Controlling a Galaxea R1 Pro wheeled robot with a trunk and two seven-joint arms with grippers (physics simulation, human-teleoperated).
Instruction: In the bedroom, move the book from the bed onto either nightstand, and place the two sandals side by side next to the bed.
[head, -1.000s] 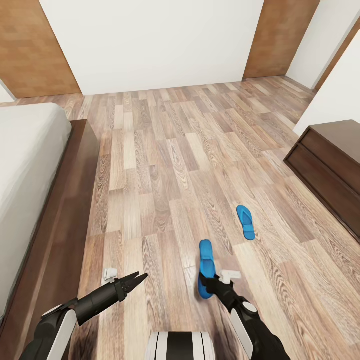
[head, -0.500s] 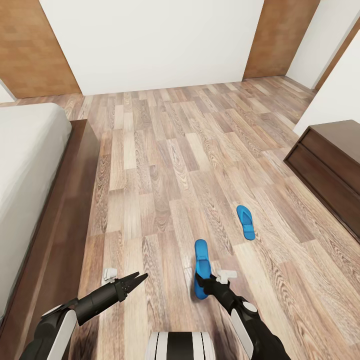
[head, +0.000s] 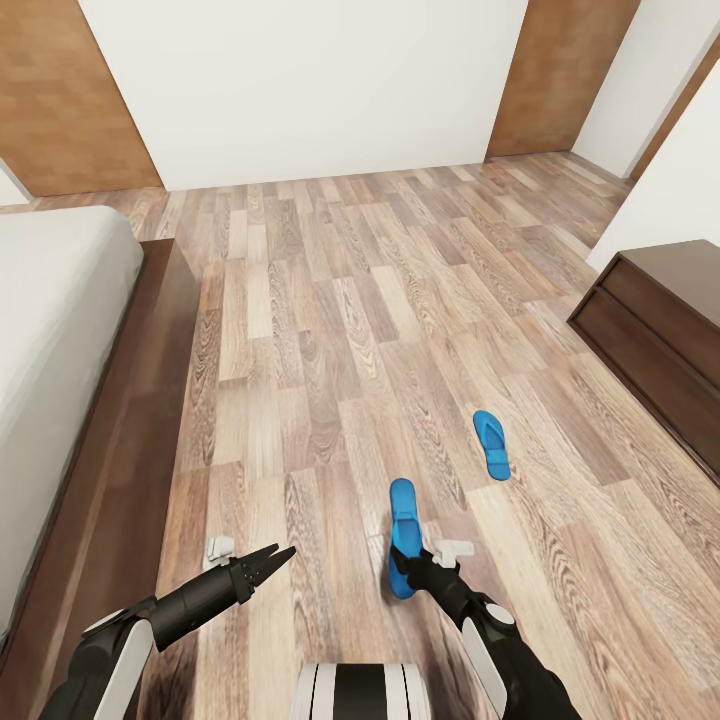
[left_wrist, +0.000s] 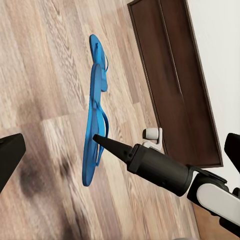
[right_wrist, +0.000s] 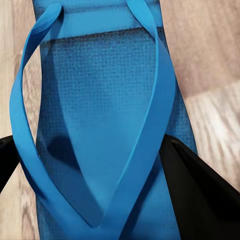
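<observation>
Shifted leftward: sandal (head: 402, 535), lengthwise away.

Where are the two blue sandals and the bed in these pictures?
Held sandal (head: 402, 520): head view, on its sole near the toe end.
Other sandal (head: 490, 440): head view, middle of its sole, lying on the floor.
Bed (head: 60, 300): head view, on the pale mattress.

Evenly and brightly lit, with no visible lamp and no glare on the white wall (head: 300, 90). Soft, smudgy dark shadows on the plank floor (head: 330, 330) just beneath the right gripper (head: 408, 568) and under the sandal (head: 403, 535) it holds. Crisp rendering throughout, free of blur. Slight wide-angle splay toward the edges. Fine weave texture sharp between the fingers (right_wrist: 195, 195).
</observation>
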